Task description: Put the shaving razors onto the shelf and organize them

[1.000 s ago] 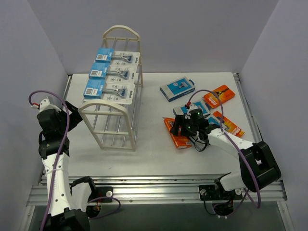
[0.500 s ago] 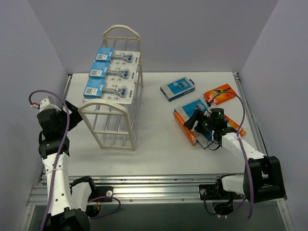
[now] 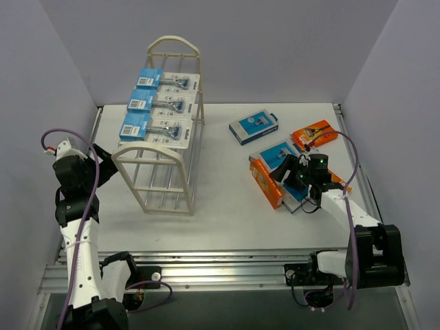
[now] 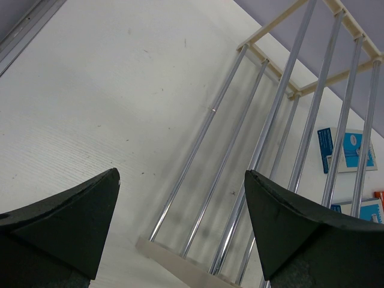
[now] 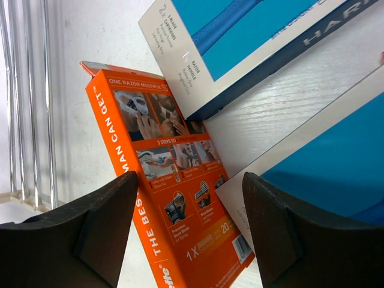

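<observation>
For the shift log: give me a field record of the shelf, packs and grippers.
shelf: upright, left of centre
top tier: three blister packs in a row
table: orange boxes and blue boxes, loose, right side
left gripper: open, empty, beside shelf
right gripper: part shut, orange box between its fingers, over the loose boxes

arms [image 3: 79, 254]: white links, black joints | cables [image 3: 96, 172]: purple | tool fingers [image 4: 66, 216]: black
</observation>
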Controlling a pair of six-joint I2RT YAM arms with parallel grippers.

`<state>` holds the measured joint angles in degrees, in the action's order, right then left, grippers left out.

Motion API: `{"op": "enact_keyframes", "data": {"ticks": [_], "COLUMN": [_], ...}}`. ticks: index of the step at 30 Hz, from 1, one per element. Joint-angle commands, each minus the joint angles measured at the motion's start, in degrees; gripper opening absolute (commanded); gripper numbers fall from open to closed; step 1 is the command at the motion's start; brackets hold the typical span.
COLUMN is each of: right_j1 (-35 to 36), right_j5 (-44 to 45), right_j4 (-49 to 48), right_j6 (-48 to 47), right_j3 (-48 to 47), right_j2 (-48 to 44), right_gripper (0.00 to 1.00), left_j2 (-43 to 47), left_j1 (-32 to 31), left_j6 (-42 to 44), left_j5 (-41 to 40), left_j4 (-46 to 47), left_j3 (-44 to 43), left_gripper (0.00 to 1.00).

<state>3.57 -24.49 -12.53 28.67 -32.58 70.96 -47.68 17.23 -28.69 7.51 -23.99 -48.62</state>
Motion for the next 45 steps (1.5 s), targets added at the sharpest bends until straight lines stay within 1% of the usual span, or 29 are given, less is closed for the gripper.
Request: {"op": "enact_keyframes", "data": {"ticks": [1,10,13,24,26,34,36,39,40,42,45], "right_j1": [-1.6,-3.0,-3.3,-3.3,-3.3,-3.3,-3.1,0.0,2.9,6.3,11.4], "right_j5": [0.8,2.3,2.6,0.2,-0.1,-2.3,-1.6,2.1,3.6,8.0,10.5], "right_j4": [2.1,3.6,3.9,5.6,5.6,4.2,4.9,8.4,9.2,10.4,11.6], "right_j6": [-1.6,-4.1,-4.1,-4.5,-4.7,-4.6,-5.1,-7.2,-8.4,-9.3,-9.9], "right_j3": [0.3,1.0,0.8,-4.2,-5.5,-7.1,-8.5,-10.4,-11.8,-13.0,-14.2], "right_j2": [0.6,0.3,-0.8,-2.0,-2.6,-3.5,-3.8,-4.2,-4.2,-3.8,-2.1], "right_gripper": [0.65,0.65,0.68,0.73,0.77,0.78,0.78,0.80,0.81,0.84,0.87], "left_j2": [0.3,0.3,0.2,0.4,0.4,0.6,0.5,0.6,0.7,0.7,0.7], "left_j1": [-0.4,-0.4,-0.4,-0.4,-0.4,-0.4,-0.4,-0.4,-0.4,-0.4,-0.4], "left_j6": [0.5,0.5,0.4,0.4,0.4,0.3,0.2,0.2,0.2,0.1,0.1], "left_j5": [0.9,1.2,1.4,1.1,1.3,1.5,1.5,1.6,1.6,1.7,1.8], "left_j4": [0.8,0.9,0.9,0.9,0.9,1.0,1.0,1.0,1.0,1.0,1.1], "left_j3": [-0.5,-0.5,-0.4,-0.5,-0.4,-0.5,-0.4,-0.4,-0.4,-0.3,-0.3], "left_gripper": [0.94,0.94,0.94,0.94,0.94,0.94,0.94,0.94,0.94,0.94,0.94]}}
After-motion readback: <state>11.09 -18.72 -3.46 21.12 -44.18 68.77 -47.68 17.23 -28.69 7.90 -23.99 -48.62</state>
